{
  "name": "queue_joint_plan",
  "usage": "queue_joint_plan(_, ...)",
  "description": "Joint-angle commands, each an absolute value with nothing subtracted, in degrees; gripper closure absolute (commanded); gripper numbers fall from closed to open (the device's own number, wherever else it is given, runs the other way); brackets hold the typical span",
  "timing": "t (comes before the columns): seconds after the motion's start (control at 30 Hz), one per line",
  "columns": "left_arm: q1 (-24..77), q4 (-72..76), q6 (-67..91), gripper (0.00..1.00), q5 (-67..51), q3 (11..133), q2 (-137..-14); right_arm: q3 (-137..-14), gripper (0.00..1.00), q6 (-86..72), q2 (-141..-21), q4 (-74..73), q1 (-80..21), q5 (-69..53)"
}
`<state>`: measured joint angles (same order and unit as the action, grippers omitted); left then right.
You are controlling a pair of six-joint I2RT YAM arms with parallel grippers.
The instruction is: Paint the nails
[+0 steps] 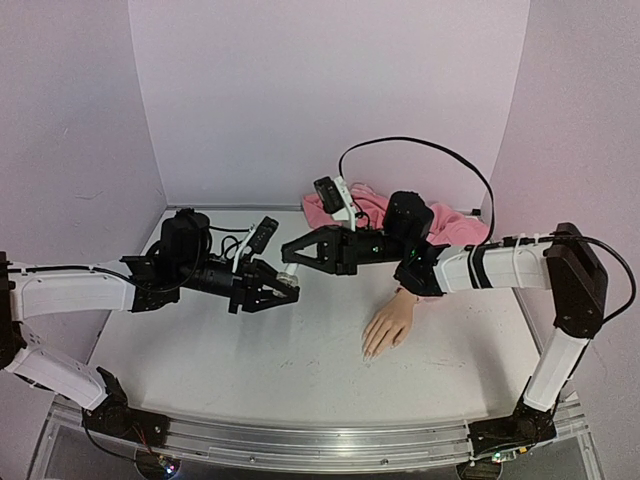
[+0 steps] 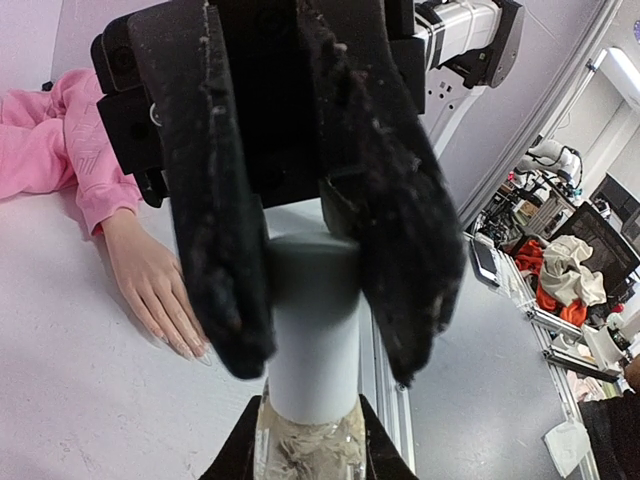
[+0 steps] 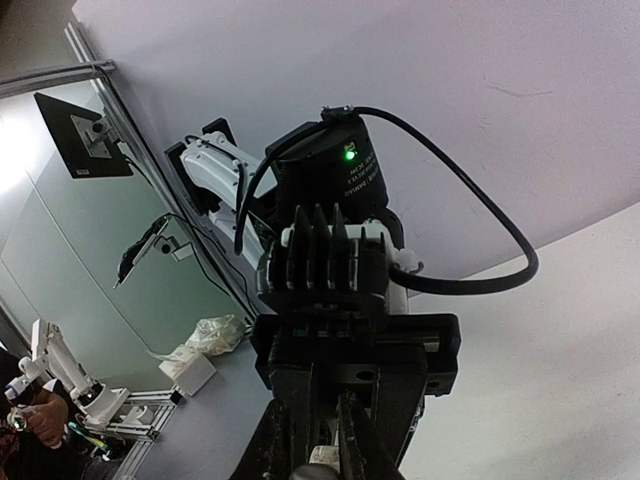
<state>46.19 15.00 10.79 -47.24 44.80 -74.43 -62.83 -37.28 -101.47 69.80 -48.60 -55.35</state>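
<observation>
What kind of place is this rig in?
Probably a robotics lab: a pink backdrop boxes in the table, and the right wrist view shows another robot arm and a monitor beyond.

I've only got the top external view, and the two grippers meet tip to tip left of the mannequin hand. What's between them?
Observer: The left wrist view shows the right gripper with its fingers clamped on the white cap of a small clear bottle.
Operator: What holds the bottle itself?
Observer: The left gripper; its dark fingers flank the glass just below the cap.
Operator: Any polish on the nails yet?
Observer: The nails on the mannequin hand look pale and glossy; no colour shows.
</observation>
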Motion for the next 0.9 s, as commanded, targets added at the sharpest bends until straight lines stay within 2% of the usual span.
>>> queue_joint_plan(0.0,46.27,18.98,11.01,1.0,-47.19,47.82,-73.28,-65.01,0.94,-37.23,-102.63,74.11,-49.45,-56.88)
queue_joint_plan(0.07,46.23,18.98,10.78,1.0,-45.61,47.74,-72.7,-65.04,1.0,-37.0,-103.05,74.02,-49.57,-56.74)
queue_joint_plan(0.27,46.23,18.44,7.51,1.0,-29.58,46.51,-69.75,-65.68,1.0,-33.64,-104.5,66.62,-50.52,-51.96)
queue_joint_plan(0.37,46.23,17.88,4.98,1.0,-16.07,46.75,-69.18,-68.67,1.0,-29.76,-105.69,54.88,-52.49,-41.08)
queue_joint_plan(0.57,48.18,18.37,0.92,1.0,6.83,50.74,-72.89,-78.57,1.0,-39.25,-110.74,32.95,-63.21,-1.84)
queue_joint_plan(0.67,51.39,19.09,-3.6,1.0,13.44,53.42,-75.49,-82.81,1.0,-42.32,-113.95,27.68,-67.23,4.04)
queue_joint_plan(0.87,51.94,20.82,-1.16,1.0,15.65,49.13,-73.89,-75.92,1.0,-41.35,-105.65,32.28,-67.16,11.0)
